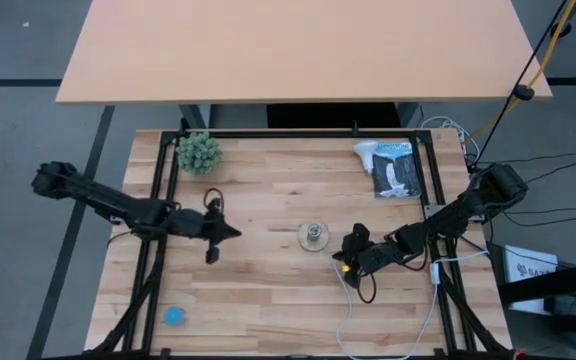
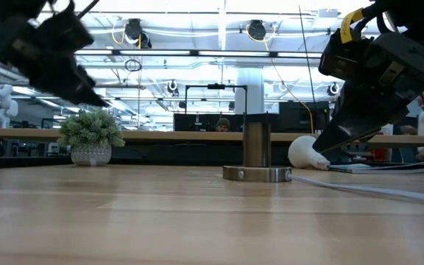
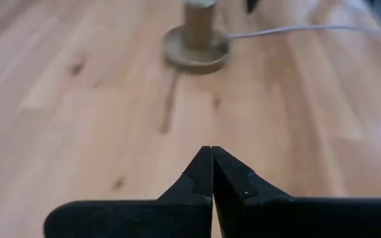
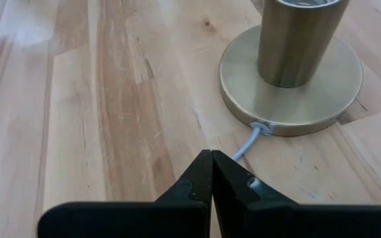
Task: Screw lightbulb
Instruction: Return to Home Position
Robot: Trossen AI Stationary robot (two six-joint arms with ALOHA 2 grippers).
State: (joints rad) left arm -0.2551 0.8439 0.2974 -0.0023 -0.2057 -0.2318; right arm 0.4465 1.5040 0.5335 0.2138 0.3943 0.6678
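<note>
Hovering left, my left gripper [image 3: 211,153] is pinched closed, empty; the round brass lamp base [image 1: 313,236] stands bulbless mid-table; my right gripper [image 4: 211,157] beside it likewise; the white matte lightbulb [image 1: 365,153] lies far right, so probably only retreating remains.

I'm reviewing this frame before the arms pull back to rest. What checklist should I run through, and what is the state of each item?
1. Check left claw is shut and empty: ok.
2. Check right claw is shut and empty: ok.
3. Check lightbulb is out of the lamp, lying on its side near the far edge of the table: ok.
4. Check lamp stands upright near the table's middle: ok.
5. Check right claw is clear of the white cord: cannot tell; its tips are close to the cord in the right wrist view.
</note>
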